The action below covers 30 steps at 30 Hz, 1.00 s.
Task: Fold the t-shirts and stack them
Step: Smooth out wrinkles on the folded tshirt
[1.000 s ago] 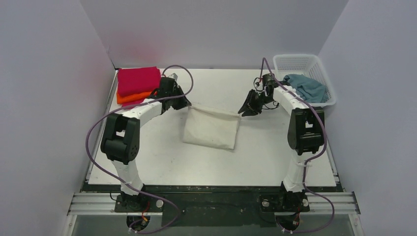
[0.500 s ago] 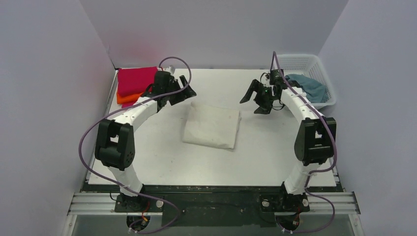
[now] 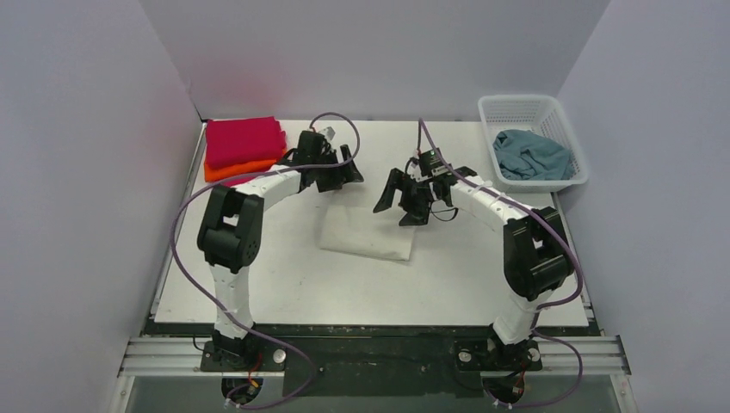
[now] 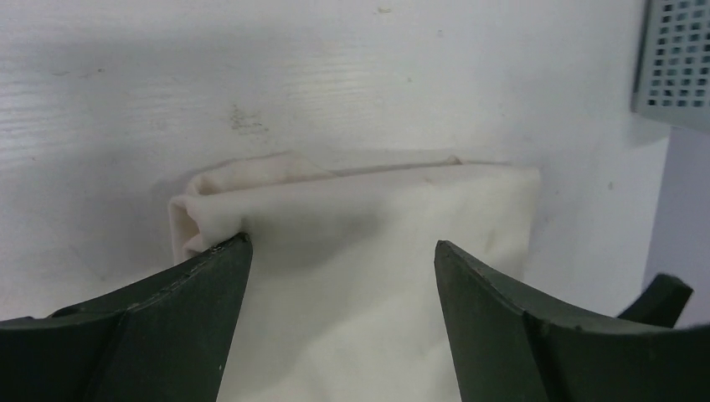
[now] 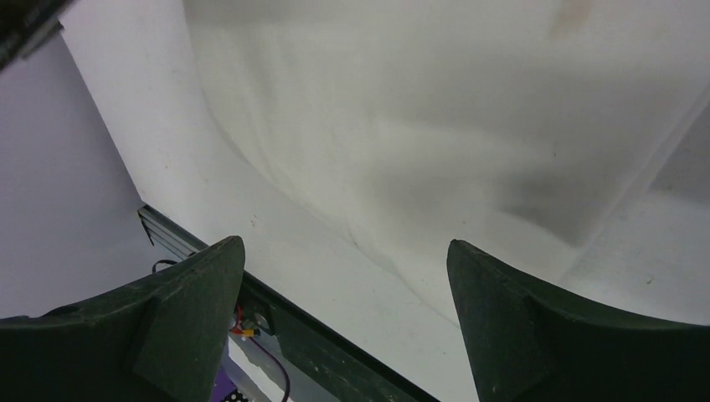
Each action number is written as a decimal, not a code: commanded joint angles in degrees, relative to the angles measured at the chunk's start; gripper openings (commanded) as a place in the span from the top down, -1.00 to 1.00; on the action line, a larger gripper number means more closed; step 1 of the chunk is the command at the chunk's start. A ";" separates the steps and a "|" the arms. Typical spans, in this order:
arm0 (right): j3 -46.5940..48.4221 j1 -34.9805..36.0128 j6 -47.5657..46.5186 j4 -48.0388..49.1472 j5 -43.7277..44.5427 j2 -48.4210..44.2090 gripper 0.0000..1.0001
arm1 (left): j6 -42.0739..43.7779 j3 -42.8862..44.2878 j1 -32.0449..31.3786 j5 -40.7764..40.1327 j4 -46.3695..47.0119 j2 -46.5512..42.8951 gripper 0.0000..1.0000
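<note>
The cream t-shirt lies folded into a rough rectangle at the middle of the worktop, well apart from the pink t-shirt and orange t-shirt stacked in the upper left, and from the grey-blue t-shirt heaped in the basket at the upper right.

In the left wrist view the fold's far left corner is puffed and its layers gape. A pinch there would likely catch only the top layer and peel the fold open. A low sweep could drag the whole bundle askew.

The left fingers and the right fingers are both spread wide, holding nothing, the left above the shirt's upper edge, the right over its right half. They sit near each other in the top view, so closing in on the same edge risks a knock between the arms. A lift from one edge alone would probably let the soft cloth sag and unfold on the way to the stack.

A second ago both sets of fingers were at the shirt's two upper corners, with that edge stretched between them. They then let go and swung outward and up, and now both have come inward over the cloth, the right one well away from the basket. The shirt itself has kept its place.
</note>
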 commanded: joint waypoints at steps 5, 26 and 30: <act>-14.18 2.54 5.62 9.81 -3.60 -0.23 -0.70 | 1.37 4.95 0.38 -3.16 -4.40 9.07 -0.82; -15.06 -0.53 -6.93 -5.67 15.16 -24.87 -0.76 | 6.36 -3.33 -1.64 -12.31 -10.08 -17.66 -0.84; -21.15 -3.58 -5.32 -6.71 22.43 -35.11 -0.82 | 7.16 -8.27 -1.43 -18.67 -13.61 -22.03 -0.84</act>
